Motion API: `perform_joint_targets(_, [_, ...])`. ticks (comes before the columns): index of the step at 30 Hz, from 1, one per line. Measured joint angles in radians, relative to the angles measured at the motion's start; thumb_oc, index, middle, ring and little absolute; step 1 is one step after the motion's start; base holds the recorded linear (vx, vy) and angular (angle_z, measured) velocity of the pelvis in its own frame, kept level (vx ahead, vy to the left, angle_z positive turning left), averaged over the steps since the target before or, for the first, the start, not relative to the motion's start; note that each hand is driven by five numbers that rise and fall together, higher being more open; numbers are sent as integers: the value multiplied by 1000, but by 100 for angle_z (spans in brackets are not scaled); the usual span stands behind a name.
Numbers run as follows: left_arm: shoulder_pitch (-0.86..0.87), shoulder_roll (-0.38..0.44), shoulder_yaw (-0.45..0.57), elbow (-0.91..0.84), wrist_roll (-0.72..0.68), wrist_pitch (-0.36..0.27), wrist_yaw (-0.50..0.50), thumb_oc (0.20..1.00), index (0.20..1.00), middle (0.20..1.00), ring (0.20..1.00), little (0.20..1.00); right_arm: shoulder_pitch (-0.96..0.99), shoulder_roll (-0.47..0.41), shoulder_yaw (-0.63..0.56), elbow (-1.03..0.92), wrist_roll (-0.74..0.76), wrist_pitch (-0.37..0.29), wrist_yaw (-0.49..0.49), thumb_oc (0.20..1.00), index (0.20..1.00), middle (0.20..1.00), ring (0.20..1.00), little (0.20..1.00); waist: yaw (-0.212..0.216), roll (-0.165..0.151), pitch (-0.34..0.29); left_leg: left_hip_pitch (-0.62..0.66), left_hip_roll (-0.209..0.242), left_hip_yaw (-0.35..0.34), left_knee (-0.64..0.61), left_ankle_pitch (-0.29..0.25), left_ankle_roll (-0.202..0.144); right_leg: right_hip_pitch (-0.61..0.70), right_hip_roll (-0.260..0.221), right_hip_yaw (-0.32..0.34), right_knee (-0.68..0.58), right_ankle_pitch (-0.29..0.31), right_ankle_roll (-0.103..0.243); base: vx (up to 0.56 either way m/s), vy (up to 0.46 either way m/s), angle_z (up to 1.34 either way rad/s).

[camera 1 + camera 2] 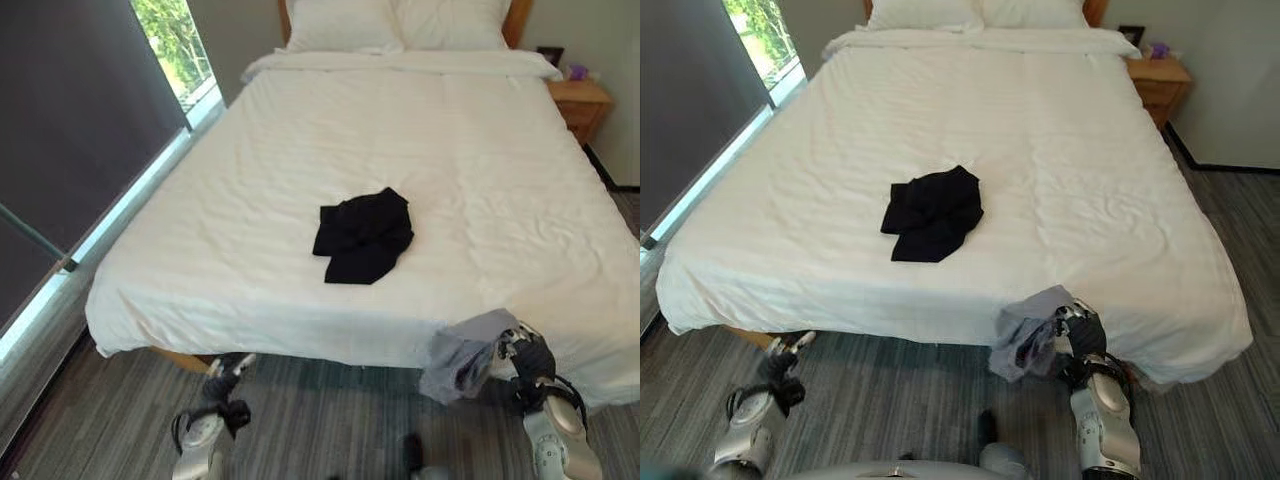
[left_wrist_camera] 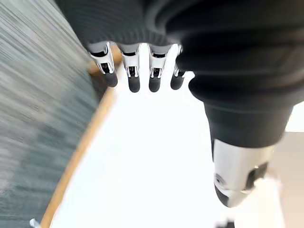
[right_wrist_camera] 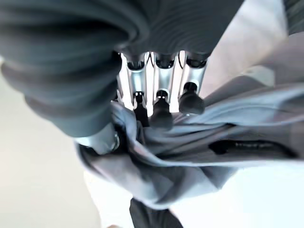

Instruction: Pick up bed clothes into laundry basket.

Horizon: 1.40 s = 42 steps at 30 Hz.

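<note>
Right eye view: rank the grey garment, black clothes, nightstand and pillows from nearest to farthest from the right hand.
1. Grey garment: gripped in the right hand at the bed's foot edge.
2. Black clothes: mid-bed, toward the robot's left.
3. Nightstand: beside the bed's head, on the right.
4. Pillows: at the headboard, farthest.

Grey garment: crumpled, bunched in the right hand, fingers curled round its folds; it hangs off the near edge of the bed, over the carpet. Black garment: rumpled heap, lying flat on the white cover mid-bed, well apart from the grey one.
</note>
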Motion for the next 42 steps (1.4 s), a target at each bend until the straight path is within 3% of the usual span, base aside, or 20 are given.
perform_joint_targets(1, [-77, 18, -42, -47, 30, -5, -12, 1000, 1000, 1000, 1000, 1000, 0, -12, 1, 2, 0, 1, 1, 200, 200, 200, 200, 200, -1, 12, 16, 3, 10, 0, 0, 5, -8, 6, 12, 3, -10, 17, -8, 31, -23, -9])
perform_joint_targets(3, [-287, -15, -40, 56, 62, -4, -9, 1000, 1000, 1000, 1000, 1000, -7, -28, 37, 7, -1, 10, 3, 200, 200, 200, 200, 200, -27, 29, 18, 6, 21, -3, -3, 4, -9, 12, 29, 3, -9, 18, -9, 17, -5, -12])
perform_joint_targets(5, [-433, -7, -49, 90, 71, 1, -6, 1000, 1000, 1000, 1000, 1000, -8, -40, 55, 6, -1, 10, 4, 200, 200, 200, 200, 200, -74, 17, 26, 3, 28, -4, -6, 3, -21, 10, 38, 9, -10, 20, -13, 8, 10, -16])
perform_joint_targets(7, [-474, -1, -73, 97, 72, -3, -7, 1000, 1000, 1000, 1000, 1000, -1, -58, 56, 6, -1, 10, 3, 200, 200, 200, 200, 200, -93, 17, 26, 9, 25, 2, -6, -1, -27, 8, 35, 18, -10, 14, -7, 2, 17, -11])
perform_joint_targets(9, [-557, 108, -248, 124, 130, 4, -3, 1000, 1000, 1000, 1000, 1000, 1, -86, 91, 3, -1, 9, 2, 200, 200, 200, 200, 200, -107, 9, 30, -6, 12, 2, -6, 3, -29, -15, 27, 29, -10, 24, -7, -14, 22, -5])
perform_joint_targets(10, [-598, 102, -264, 163, 147, 3, 1, 1000, 1000, 1000, 1000, 1000, 7, -84, 96, -1, 0, 9, 1, 200, 200, 200, 200, 200, -116, 8, 30, -14, 6, 5, -6, 5, -29, -25, 23, 35, -10, 27, -3, -20, 19, -8])
perform_joint_targets(12, [-658, 103, -272, 279, 150, 4, 8, 1000, 1000, 1000, 1000, 1000, 10, -84, 118, -2, 0, 9, 4, 200, 200, 200, 200, 200, -132, 8, 31, -25, -7, 8, -6, 7, -25, -39, 13, 40, -10, 32, 1, -35, 15, -14])
perform_joint_targets(14, [-813, 122, -278, 554, 181, 5, 78, 1000, 1000, 1000, 1000, 1000, 21, -81, 147, -2, -1, 3, -4, 200, 200, 200, 200, 200, -148, -9, 36, -49, -14, 35, -1, 10, -21, -75, 7, 63, -10, 55, 1, -42, 10, -27])
perform_joint_targets(16, [-902, 140, -298, 655, 185, 6, 124, 1000, 1000, 1000, 1000, 1000, 37, -84, 149, -4, -1, 0, -18, 200, 200, 200, 200, 200, -178, -24, 42, -66, -20, 39, -1, 13, -20, -94, 3, 69, -9, 62, 5, -39, 20, -9])
perform_joint_targets(23, [-1320, 355, -678, 769, 307, -7, 192, 1000, 1000, 1000, 1000, 1000, 55, -117, 211, -114, -1, -33, -48, 200, 200, 200, 200, 200, -195, -63, 80, -140, -44, 64, -1, 20, -13, -182, -8, 103, -9, 93, 11, -89, 30, -12])
perform_joint_targets(25, [-1357, 412, -767, 821, 315, -16, 189, 1000, 1000, 1000, 1000, 1000, 72, -116, 211, -127, -1, -48, -42, 200, 200, 200, 200, 200, -205, -81, 123, -181, -51, 86, 0, 26, -13, -235, -10, 125, -9, 109, 12, -57, 19, -22])
perform_joint_targets(29, [-1402, 418, -911, 894, 368, -16, 184, 1000, 1000, 1000, 1000, 1000, 67, -107, 221, -169, -2, -60, -39, 200, 200, 200, 200, 200, -218, -99, 187, -244, -54, 102, 6, 39, -14, -304, -7, 147, -8, 126, 9, -71, 13, -15])
perform_joint_targets(34, [-1434, 410, -892, 937, 379, -16, 194, 1000, 1000, 1000, 1000, 1000, 43, -114, 201, -205, -43, -68, -40, 200, 200, 200, 200, 200, -241, -126, 286, -316, -48, 118, 29, 36, -18, -374, 2, 172, -8, 148, 3, -48, 4, -10])
perform_joint_targets(35, [-1438, 415, -892, 930, 385, -18, 196, 479, 479, 479, 479, 479, 42, -114, 202, -197, -44, -67, -39, 200, 200, 200, 200, 200, -239, -123, 287, -329, -45, 116, 33, 36, -18, -383, 3, 170, -8, 148, 3, 0, 0, 0])
perform_joint_targets(36, [-1438, 411, -898, 931, 388, -20, 193, 200, 200, 200, 200, 200, 38, -113, 205, -196, -44, -67, -36, 200, 200, 200, 200, 200, -236, -123, 287, -327, -44, 116, 33, 36, -18, -382, 5, 169, -8, 148, 3, -9, 26, 5])
perform_joint_targets(42, [-1434, 281, -937, 947, 464, -1, 177, 200, 200, 200, 200, 200, 35, -121, 204, -192, -45, -72, -5, 200, 200, 200, 200, 200, -211, -112, 275, -267, -51, 107, 22, 39, -18, -323, -3, 161, -8, 141, 7, -2, -4, 3])
